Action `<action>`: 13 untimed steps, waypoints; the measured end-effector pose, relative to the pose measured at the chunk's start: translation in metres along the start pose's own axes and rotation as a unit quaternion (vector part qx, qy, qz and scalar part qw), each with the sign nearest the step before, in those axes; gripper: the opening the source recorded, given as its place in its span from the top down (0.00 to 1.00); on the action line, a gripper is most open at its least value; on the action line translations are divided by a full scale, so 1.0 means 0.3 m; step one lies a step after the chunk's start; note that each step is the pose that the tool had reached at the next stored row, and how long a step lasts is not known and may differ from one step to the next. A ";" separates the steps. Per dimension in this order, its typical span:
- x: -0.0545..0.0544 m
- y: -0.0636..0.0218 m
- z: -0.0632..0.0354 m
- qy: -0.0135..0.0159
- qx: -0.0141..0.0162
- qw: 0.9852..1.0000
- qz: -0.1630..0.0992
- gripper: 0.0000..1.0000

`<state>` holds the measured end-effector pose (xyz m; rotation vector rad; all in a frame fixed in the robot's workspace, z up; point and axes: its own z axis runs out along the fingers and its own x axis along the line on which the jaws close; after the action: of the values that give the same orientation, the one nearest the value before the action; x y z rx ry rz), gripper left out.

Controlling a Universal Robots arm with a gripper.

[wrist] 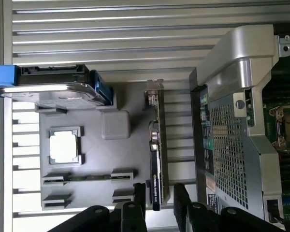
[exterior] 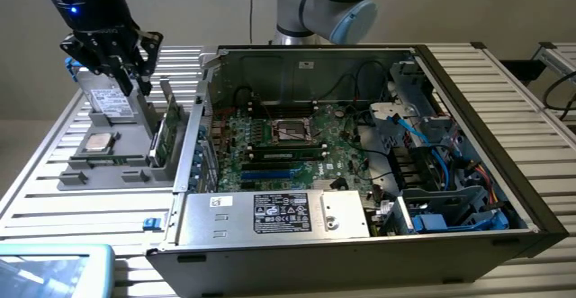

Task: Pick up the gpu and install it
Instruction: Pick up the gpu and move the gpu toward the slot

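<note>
The gripper (exterior: 132, 81) hung in the upper left of the exterior frame, jaws apart and holding nothing. The gpu (exterior: 167, 128) stood on edge in the grey holder tray (exterior: 99, 176), lower and to the right, beside the computer case (exterior: 360, 264). In the wrist view the card's long axis ran straight out from the gap between the fingers (wrist: 140, 193).

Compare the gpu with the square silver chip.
The gpu stands on edge; the square silver chip lies flat. The gpu is a long thin green card; the chip is small and square. The gripper, open, is lined up with a finger on either side of the gpu's end; the chip lies apart from it. Both sit on the grey holder.
</note>
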<state>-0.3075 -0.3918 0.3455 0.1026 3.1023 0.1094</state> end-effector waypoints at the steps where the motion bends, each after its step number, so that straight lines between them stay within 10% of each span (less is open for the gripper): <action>1: 0.001 0.000 0.006 0.000 -0.001 1.000 -0.003 0.62; 13: 0.003 -0.007 0.072 0.004 -0.006 0.999 -0.049 0.54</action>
<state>-0.3076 -0.3923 0.3236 -0.0508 3.1064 0.1257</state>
